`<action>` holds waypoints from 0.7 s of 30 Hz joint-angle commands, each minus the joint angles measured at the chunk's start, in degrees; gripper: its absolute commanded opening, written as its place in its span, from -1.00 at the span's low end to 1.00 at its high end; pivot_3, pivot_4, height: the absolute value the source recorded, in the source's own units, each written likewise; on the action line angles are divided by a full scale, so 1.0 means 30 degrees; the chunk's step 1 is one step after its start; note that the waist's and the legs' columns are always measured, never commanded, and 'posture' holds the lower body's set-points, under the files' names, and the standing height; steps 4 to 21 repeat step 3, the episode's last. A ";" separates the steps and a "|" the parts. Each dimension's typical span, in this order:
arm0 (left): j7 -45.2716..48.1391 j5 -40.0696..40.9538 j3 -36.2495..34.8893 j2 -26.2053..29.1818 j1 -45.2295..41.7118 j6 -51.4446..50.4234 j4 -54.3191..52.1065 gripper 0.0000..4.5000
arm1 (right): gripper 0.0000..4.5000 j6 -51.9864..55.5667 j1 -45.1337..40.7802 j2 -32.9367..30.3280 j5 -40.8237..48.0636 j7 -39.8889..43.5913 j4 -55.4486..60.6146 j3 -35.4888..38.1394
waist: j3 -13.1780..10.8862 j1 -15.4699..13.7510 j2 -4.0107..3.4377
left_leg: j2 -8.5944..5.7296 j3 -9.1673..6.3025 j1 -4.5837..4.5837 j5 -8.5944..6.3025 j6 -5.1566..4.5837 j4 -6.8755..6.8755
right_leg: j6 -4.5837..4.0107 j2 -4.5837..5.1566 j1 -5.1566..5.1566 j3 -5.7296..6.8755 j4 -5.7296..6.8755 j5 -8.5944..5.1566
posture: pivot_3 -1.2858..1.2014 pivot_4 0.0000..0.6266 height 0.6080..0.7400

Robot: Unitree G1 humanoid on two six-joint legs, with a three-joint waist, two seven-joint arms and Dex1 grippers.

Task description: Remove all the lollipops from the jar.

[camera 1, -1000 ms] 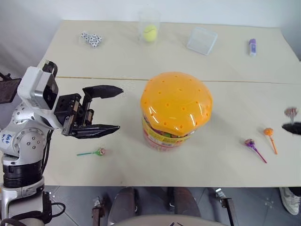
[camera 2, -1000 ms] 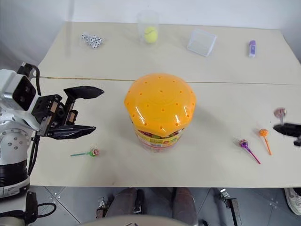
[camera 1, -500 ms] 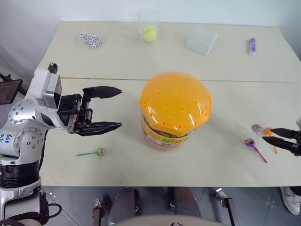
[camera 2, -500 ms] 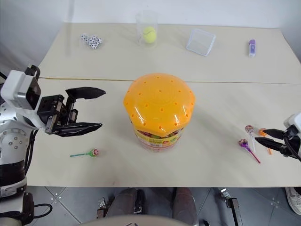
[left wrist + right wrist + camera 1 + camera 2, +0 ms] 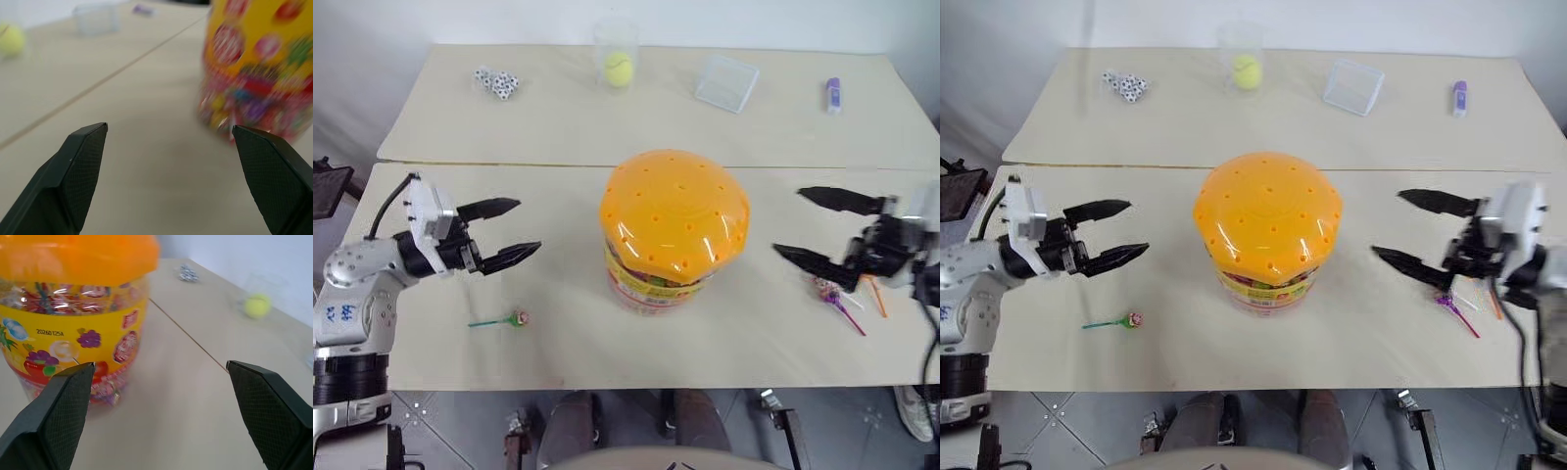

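The jar (image 5: 674,230), a clear tub with a yellow label band, stands mid-table with its domed orange lid (image 5: 674,208) on. Coloured candy shows through its wall (image 5: 73,303). My left gripper (image 5: 527,227) hangs open to the jar's left with nothing between its fingers. To the jar's right my right gripper (image 5: 788,221) is open too, pointing at the jar. One lollipop (image 5: 519,317) on a green stick lies near the front edge, below the left gripper. Up to three more lollipops (image 5: 829,291) lie beside the right gripper, partly hidden by it.
At the back stand a clear cup with a yellow tennis ball (image 5: 618,67), a pile of dice (image 5: 497,82), a clear box (image 5: 726,82) and a purple stick (image 5: 832,95). A seam (image 5: 538,164) crosses the table behind the jar.
My right gripper has opened, left a white-stick lollipop on the table by the others, and swung left toward the jar. My left gripper has sunk and drawn left, away from the jar.
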State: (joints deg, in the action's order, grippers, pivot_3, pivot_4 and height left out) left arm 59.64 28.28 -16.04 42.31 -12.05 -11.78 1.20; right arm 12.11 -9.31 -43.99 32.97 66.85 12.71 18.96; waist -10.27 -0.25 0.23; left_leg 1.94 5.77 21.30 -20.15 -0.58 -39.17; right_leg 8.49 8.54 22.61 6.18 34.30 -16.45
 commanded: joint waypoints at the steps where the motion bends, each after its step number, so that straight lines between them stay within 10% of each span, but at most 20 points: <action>1: -0.1669 -0.0577 -0.1350 -0.0261 0.0609 0.1073 -0.0614 0.92 | 0.99 -0.1603 0.0278 0.0298 -0.0824 0.0121 -0.0631 -0.0436 | -0.0001 -0.0192 0.0003 | -0.0003 -0.0002 0.0009 0.0000 0.0000 -0.0003 | 0.0000 0.0002 0.0006 0.0004 -0.0001 0.0000 | 0.03 -0.52 1.00; 21: -0.2340 -0.0807 -0.1490 -0.0455 0.0810 0.1337 -0.0992 0.92 | 0.99 -0.2066 0.0532 0.0396 -0.1079 0.0042 -0.0850 -0.0537 | -0.0002 -0.0284 0.0005 | -0.0002 0.0001 0.0007 -0.0001 -0.0003 -0.0014 | 0.0000 0.0003 0.0002 0.0004 -0.0002 0.0000 | 0.03 -0.52 1.00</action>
